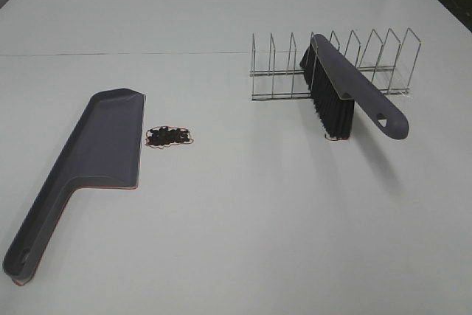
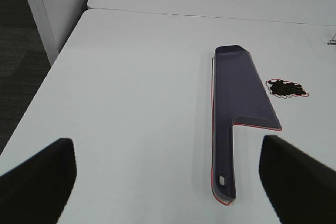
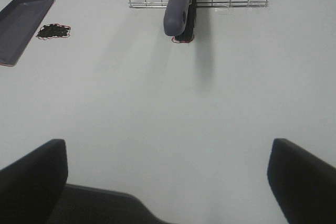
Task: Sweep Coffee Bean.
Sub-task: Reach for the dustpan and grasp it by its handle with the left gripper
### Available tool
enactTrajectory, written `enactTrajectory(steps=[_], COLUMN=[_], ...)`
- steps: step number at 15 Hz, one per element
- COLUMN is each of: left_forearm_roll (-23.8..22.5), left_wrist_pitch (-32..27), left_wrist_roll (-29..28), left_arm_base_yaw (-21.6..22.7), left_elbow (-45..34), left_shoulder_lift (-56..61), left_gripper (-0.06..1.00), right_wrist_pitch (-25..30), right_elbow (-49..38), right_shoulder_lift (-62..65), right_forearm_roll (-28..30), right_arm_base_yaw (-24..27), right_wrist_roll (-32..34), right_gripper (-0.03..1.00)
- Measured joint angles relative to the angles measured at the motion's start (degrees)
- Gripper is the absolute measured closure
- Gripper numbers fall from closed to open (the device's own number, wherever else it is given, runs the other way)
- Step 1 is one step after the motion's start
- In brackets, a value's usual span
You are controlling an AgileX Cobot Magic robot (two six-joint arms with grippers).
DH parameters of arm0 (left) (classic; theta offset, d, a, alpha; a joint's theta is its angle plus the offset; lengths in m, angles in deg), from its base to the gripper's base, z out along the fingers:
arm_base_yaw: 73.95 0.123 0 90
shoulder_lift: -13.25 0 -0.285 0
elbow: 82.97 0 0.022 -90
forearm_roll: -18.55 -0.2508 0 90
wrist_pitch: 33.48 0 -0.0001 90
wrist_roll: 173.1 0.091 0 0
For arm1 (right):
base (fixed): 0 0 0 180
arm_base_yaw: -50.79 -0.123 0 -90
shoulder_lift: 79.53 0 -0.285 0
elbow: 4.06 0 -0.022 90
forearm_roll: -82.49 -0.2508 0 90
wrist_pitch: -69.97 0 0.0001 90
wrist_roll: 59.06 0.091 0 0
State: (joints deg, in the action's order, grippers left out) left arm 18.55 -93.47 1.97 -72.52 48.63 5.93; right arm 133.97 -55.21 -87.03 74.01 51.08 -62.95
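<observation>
**White tabletop [image 1: 236, 219], beans in one pile**

Coffee beans [image 1: 169, 136] lie in one tight cluster just beside the long edge of the grey dustpan [image 1: 96, 145], which lies flat. Brush [image 1: 346, 90] leans in the wire rack [image 1: 369, 57], bristles down. Left gripper [image 2: 165, 148] and right gripper [image 3: 168, 148]: jaws spread wide, holding nothing.

Coffee beans [image 1: 169, 136] just right of dustpan [image 1: 88, 160] — brush [image 1: 346, 94] in rack [image 1: 335, 64], far right.
</observation>
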Motion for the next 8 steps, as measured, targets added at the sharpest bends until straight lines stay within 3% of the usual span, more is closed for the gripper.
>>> enactTrajectory(steps=[8], left_forearm_roll=[0.0], left_wrist_pitch=[0.0], left_wrist_roll=[-0.1], left_arm_base_yaw=[0.0], left_elbow=[0.0], left_shoulder_lift=[0.0], left_gripper=[0.08], right_wrist_pitch=[0.0], right_elbow=[0.0], right_shoulder_lift=[0.0], right_forearm_roll=[0.0], right_arm_base_yaw=[0.0], right_wrist_roll=[0.0], right_gripper=[0.01])
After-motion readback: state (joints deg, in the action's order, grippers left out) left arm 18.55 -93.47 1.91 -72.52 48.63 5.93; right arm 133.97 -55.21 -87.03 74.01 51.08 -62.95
